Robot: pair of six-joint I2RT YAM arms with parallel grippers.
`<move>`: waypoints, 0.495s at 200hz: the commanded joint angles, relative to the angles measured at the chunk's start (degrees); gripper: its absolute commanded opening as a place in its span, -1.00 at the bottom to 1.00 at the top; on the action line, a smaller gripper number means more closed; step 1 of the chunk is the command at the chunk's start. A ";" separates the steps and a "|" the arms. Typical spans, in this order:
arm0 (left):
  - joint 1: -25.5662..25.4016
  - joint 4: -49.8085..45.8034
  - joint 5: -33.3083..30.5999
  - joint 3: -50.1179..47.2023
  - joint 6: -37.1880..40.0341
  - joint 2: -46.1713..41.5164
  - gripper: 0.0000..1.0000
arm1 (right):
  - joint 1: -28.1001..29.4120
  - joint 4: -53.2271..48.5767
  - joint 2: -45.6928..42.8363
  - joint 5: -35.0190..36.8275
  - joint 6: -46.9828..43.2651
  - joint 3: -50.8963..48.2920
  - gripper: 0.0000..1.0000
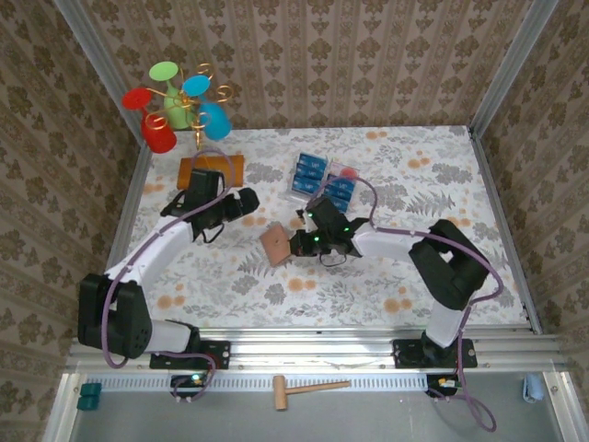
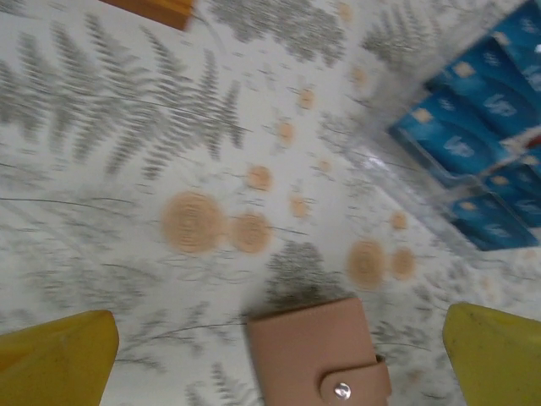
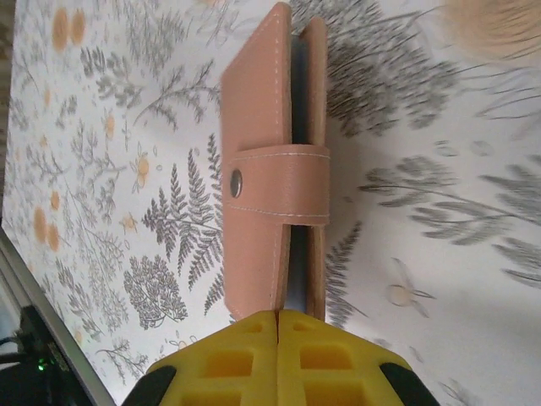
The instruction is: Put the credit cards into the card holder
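Right pincer point(image 1: 296, 243) shut, tips against the card holder point(image 1: 276, 245) at frame centre, arm bent low. Left pincer point(image 1: 247, 203) wide open, hovering upper left of it. Tabletop point(image 1: 433, 166) free at right; credit cards point(image 1: 309, 168) in tray point(image 1: 293, 195) above.

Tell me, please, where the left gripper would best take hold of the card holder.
Probably its free end, approached from the left. The right gripper is shut on the opposite end, and the strap is snapped across the middle, so the card holder is closed and thin; its free end juts clear for the open left gripper.
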 commanded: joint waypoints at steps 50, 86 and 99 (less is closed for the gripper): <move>-2.29 27.01 12.61 -8.99 -18.80 2.66 0.89 | -4.74 4.22 -15.30 -0.45 5.61 -4.84 -1.00; -2.37 37.40 15.78 -9.83 -26.61 5.43 0.78 | -6.98 6.46 -20.08 -0.45 8.68 -5.46 -1.00; -2.67 41.84 16.68 -9.82 -30.14 6.66 0.73 | -7.35 7.17 -22.10 -0.21 9.88 -5.20 -1.00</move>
